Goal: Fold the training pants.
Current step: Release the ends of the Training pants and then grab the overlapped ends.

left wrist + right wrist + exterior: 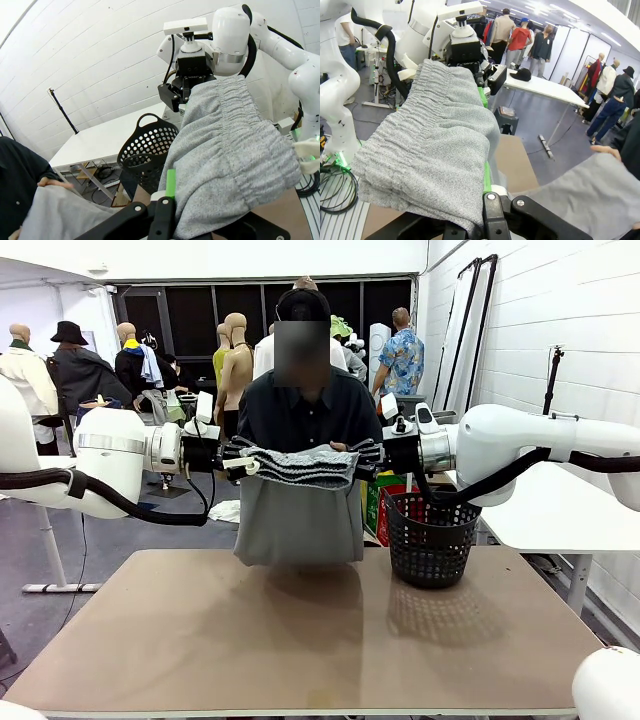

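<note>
Well above the table (300, 640), the training pants (298, 510) hang between the two arms. The left gripper (237, 462) is clamped on one end of the gathered waistband, the right gripper (368, 455) on the other. The cloth drops before the person, whose hand (50, 182) touches it, and a black basket (432, 540) stands nearby on the table.

The left arm (110, 455) and right arm (520, 440) stretch in level from either side, wrists horizontal — the left gripper (238, 462) and right gripper (366, 454) point at each other, jaws pinched tight on the training pants (300, 468) slung between them.
</note>
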`<action>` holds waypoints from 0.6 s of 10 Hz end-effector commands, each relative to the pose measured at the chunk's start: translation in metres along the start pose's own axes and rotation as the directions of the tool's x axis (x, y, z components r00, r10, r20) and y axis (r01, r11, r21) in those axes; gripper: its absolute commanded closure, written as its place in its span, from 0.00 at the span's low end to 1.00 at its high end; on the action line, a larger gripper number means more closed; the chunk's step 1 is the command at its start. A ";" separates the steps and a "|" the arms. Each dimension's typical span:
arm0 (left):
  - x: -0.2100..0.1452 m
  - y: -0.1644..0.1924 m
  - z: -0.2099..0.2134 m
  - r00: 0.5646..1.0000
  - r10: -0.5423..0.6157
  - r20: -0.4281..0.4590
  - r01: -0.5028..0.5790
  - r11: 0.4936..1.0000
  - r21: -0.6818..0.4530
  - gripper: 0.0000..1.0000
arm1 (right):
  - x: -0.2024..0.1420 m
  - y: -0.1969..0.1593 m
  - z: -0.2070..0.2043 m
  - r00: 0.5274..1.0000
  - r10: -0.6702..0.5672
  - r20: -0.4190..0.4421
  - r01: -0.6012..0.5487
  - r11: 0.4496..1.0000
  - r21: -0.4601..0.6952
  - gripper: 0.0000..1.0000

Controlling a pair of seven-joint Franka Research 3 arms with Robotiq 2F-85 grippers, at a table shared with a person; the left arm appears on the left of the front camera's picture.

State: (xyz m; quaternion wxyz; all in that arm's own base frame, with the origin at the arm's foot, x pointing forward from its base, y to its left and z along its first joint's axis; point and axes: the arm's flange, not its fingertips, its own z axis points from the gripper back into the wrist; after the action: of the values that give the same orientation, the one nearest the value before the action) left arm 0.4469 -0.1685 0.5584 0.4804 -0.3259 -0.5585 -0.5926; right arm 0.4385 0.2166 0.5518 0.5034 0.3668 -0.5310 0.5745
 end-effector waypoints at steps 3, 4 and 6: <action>0.002 -0.003 -0.001 1.000 -0.015 0.027 0.015 1.000 0.014 1.00 | 0.005 0.003 -0.003 1.000 -0.001 -0.001 0.001 1.000 0.003 1.00; 0.002 -0.003 -0.001 1.000 -0.015 0.027 0.015 1.000 0.014 1.00 | 0.005 0.003 -0.003 1.000 -0.001 -0.001 0.001 1.000 0.003 1.00; 0.002 -0.003 -0.001 1.000 -0.015 0.027 0.015 1.000 0.014 1.00 | 0.005 0.003 -0.003 1.000 -0.001 -0.001 0.001 1.000 0.003 1.00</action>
State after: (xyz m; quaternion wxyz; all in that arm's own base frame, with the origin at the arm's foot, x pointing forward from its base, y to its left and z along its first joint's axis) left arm 0.4469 -0.1685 0.5584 0.4804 -0.3259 -0.5585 -0.5926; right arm 0.4385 0.2166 0.5518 0.5034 0.3669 -0.5310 0.5745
